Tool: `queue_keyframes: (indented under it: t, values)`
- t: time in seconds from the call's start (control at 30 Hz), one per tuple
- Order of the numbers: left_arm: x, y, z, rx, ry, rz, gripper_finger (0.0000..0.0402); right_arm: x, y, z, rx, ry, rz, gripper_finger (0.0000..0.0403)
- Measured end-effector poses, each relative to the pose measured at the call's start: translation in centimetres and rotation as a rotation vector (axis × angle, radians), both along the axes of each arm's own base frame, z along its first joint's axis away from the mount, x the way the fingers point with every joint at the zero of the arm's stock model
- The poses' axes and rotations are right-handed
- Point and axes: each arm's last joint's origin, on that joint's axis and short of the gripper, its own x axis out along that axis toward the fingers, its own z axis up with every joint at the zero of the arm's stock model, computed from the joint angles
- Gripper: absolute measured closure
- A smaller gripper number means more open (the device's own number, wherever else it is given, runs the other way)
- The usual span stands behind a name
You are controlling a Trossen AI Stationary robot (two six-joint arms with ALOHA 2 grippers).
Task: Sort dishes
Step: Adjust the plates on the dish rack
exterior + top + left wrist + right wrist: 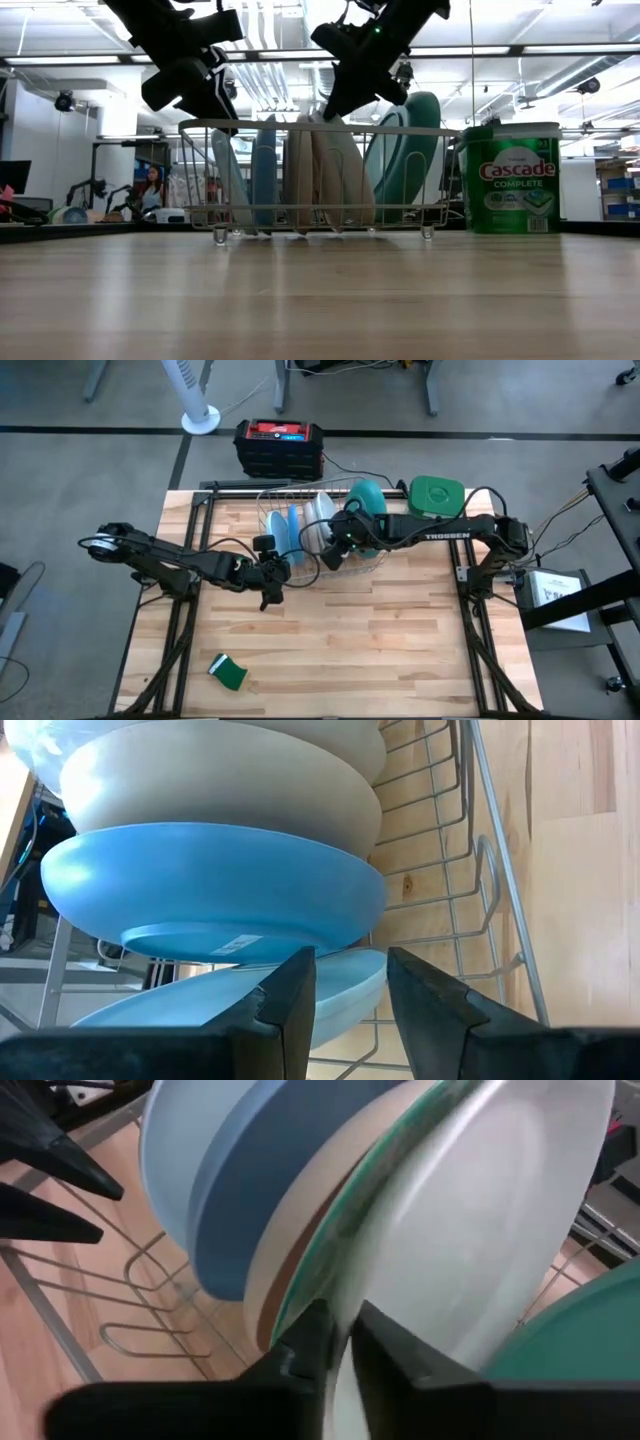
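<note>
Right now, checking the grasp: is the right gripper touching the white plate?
Touching. The right wrist view shows the right gripper pinching the white plate at its edge.

Robotics lab or workshop: wooden bench [340,640] on a bare grey floor, ceiling strip lights [560,50], black equipment case [279,447], further workstations with a seated person [152,187] behind
</note>
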Motion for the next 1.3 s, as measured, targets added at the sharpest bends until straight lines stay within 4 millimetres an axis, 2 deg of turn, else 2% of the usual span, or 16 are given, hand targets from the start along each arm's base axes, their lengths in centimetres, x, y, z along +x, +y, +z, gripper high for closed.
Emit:
queue_keyframes:
  t: [0.17,0.5,0.77,1.1,1.3]
  values:
    - [0.0,0.0,0.0,0.000,0.000,0.000,0.0285,-0.2,0.0,0.1,0.006,0.002,-0.007,0.0394]
    - [0.0,0.0,0.0,0.000,-0.001,0.000,0.0285,-1.2,0.3,2.1,-0.020,-0.066,-0.073,0.0401]
    - [0.0,0.0,0.0,0.000,-0.001,0.000,0.0285,-1.2,0.2,2.5,-0.011,-0.119,-0.156,0.0402]
    - [0.0,0.0,0.0,0.000,0.000,0.000,0.0285,-1.1,1.4,2.4,0.004,-0.203,-0.289,0.0403]
    - [-0.1,0.0,-0.3,0.002,0.014,0.000,0.0285,-2.0,1.7,2.5,0.002,-0.256,-0.317,0.0403]
